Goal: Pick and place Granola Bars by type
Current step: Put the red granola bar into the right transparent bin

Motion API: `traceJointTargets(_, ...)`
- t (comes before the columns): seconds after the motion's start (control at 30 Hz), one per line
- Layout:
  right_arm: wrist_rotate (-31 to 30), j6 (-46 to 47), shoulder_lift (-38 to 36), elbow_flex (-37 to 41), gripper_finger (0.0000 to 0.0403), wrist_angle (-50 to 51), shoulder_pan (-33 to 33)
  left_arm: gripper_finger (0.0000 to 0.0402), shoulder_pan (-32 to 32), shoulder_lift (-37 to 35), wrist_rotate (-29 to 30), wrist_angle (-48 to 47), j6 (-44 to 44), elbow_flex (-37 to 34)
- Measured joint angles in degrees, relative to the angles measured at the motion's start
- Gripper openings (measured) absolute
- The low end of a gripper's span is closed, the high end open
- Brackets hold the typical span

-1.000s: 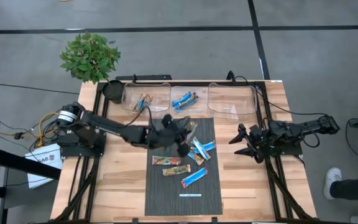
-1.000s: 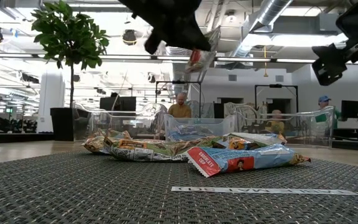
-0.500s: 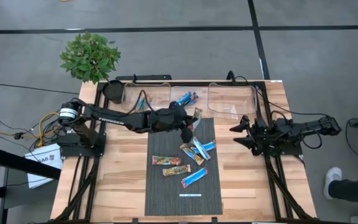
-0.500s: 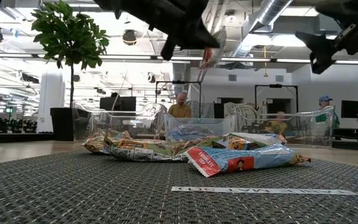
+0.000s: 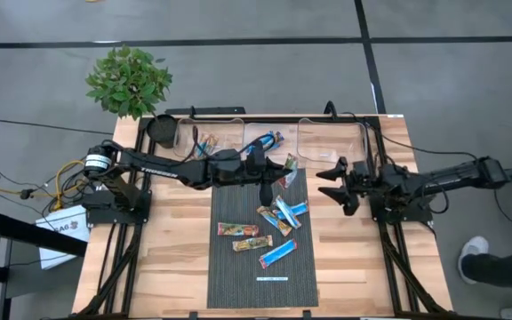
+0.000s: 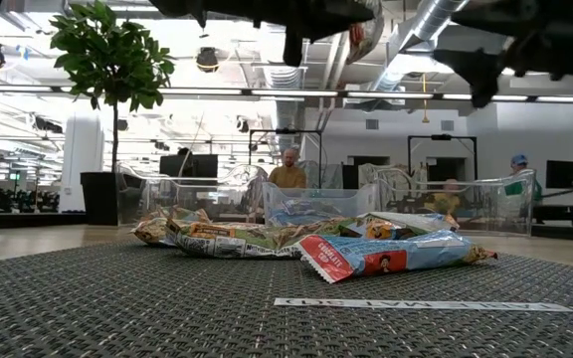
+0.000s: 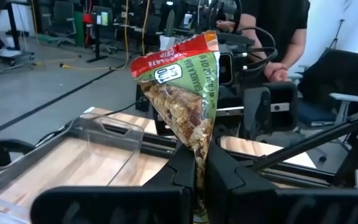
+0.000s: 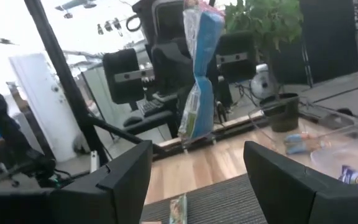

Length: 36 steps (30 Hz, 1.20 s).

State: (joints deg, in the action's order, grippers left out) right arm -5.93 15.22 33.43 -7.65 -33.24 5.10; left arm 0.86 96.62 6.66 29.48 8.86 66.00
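Start at the front of the dark mat (image 5: 238,276): the loose bars (image 5: 260,229) lie scattered across its middle, each flat on its side, well below and in front of both arms. In the low view they sit as a low heap (image 6: 306,244), with nothing touching them.

Higher up, your left tool (image 5: 278,173) is clenched on one bar (image 5: 286,171) — a green-and-red wrapper with granola showing through, pinched at one end so that its long axis runs straight out past the fingers (image 7: 194,146). It hangs in the air over the far edge of the mat, just short of the row of clear bins.

What the next move turns on is this: the three bins sit side by side along the far edge of the counter (image 5: 172,258), and the held bar is nearest the gap between the middle bin (image 5: 269,142) and the right bin (image 5: 332,142). The left bin (image 5: 207,140) and the middle one already hold bars; the right one looks bare. You will likely want to carry the bar onward and to the right.

Your right tool (image 5: 334,182) stands released, jaws wide and holding nothing, over the bare wood just beside the mat's right edge — close to the right bin, and facing the left tool.
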Motion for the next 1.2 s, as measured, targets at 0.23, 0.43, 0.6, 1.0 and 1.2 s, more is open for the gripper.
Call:
traceJointTargets(0.23, -0.02, -3.69, 14.55, -8.84, 0.0249, -2.85, -1.15, 0.0002, 0.0, 0.0, -0.03, 0.43, -1.83, 0.0)
traceJointTargets(0.43, 0.09, -3.69, 22.96, -14.35, 0.0249, -2.83, -3.46, 0.0002, 0.0, 0.0, -0.16, 0.81, -3.93, 0.0)
traceJointTargets(0.6, 4.69, -3.7, 27.15, -17.42, 0.0249, -2.81, -4.69, 0.0002, 0.0, 0.0, -0.23, 1.39, -5.14, 0.0)
traceJointTargets(1.0, 6.06, -3.71, 31.61, -20.91, 0.0196, -2.77, -7.15, 0.0004, 0.04, 0.0, -3.34, 3.98, -6.71, 0.0)
traceJointTargets(1.2, 6.08, -3.77, 31.51, -20.91, 0.0101, -3.01, -7.52, 0.0013, 0.11, 0.0, -2.75, 4.17, -6.73, 0.0)
